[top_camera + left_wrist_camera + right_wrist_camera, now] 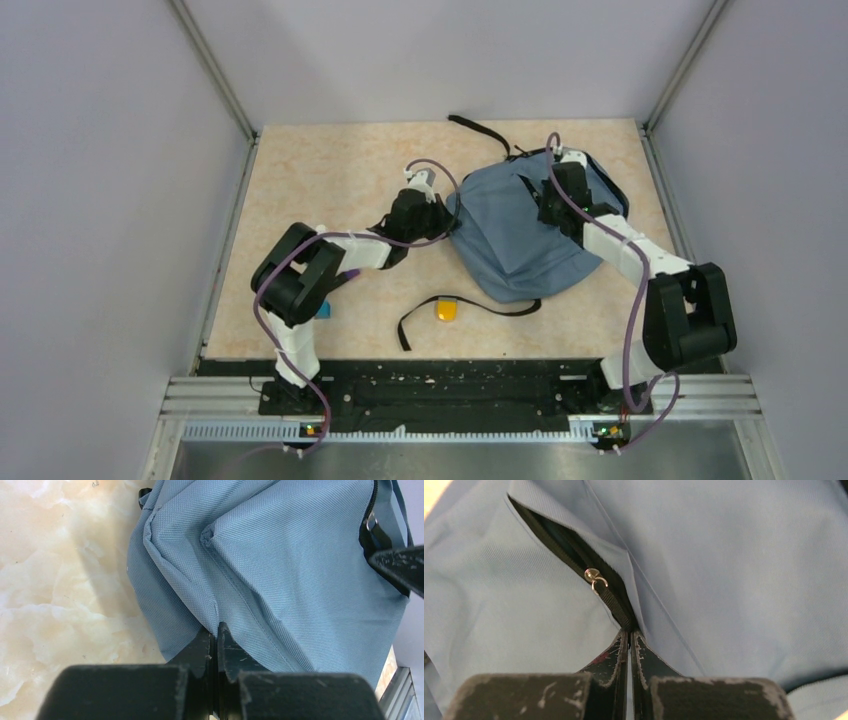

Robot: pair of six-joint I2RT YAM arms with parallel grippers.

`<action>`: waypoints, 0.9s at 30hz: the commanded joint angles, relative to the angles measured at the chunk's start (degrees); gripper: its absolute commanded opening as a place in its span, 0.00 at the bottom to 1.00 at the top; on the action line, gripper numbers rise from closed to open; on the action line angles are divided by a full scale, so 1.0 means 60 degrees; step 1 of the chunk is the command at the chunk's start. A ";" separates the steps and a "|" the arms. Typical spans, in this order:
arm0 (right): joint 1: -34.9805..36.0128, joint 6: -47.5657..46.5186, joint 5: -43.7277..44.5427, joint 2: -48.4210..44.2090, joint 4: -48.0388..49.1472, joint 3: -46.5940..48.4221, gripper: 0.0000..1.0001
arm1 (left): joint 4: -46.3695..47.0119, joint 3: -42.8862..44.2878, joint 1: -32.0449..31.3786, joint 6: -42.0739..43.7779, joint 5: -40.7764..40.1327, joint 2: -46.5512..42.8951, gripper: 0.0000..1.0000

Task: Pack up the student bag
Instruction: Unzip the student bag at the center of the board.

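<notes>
Counter (330, 180): pale beige, marbled in cream and orange, matt. I see it boxed in by plain grey-lilac walls (100, 200) with aluminium posts in the far corners. A black and silver rail (450, 400) runs along the bottom of the overhead frame and carries both arm bases.

Student bag (510, 240): blue-grey woven fabric, lying slumped and creased, right of centre in the upper half of the overhead frame. One black strap (478, 128) trails toward the top edge. A second strap (470, 310) loops across the counter below the bag.

Small yellow-orange item (446, 310): on the counter inside that lower loop, apart from the bag. I cannot identify it.

Small blue item (323, 312): lower left, partly hidden by the left arm.

Left claw (216, 630): fingers pressed together, pinching a seamed fold at the bag's left edge, low over the counter.

Right claw (630, 635): fingers pressed together, tips at the near end of an open black zip on the bag. A silver zip pull (594, 577) hangs just above the tips. Whether they pinch the zip tape I cannot tell.
</notes>
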 commanded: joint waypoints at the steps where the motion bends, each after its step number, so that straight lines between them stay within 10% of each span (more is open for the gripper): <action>1: 0.0284 0.0344 0.0415 -0.1005 -0.1018 -0.0500 0.00 | 0.0120 -0.0100 -0.0017 0.0168 -0.0052 -0.0558 0.00; 27: 0.1579 0.1122 0.1217 -0.3386 -0.2901 -0.2282 0.00 | -0.1350 0.2648 0.1023 0.1675 0.0152 0.0683 0.00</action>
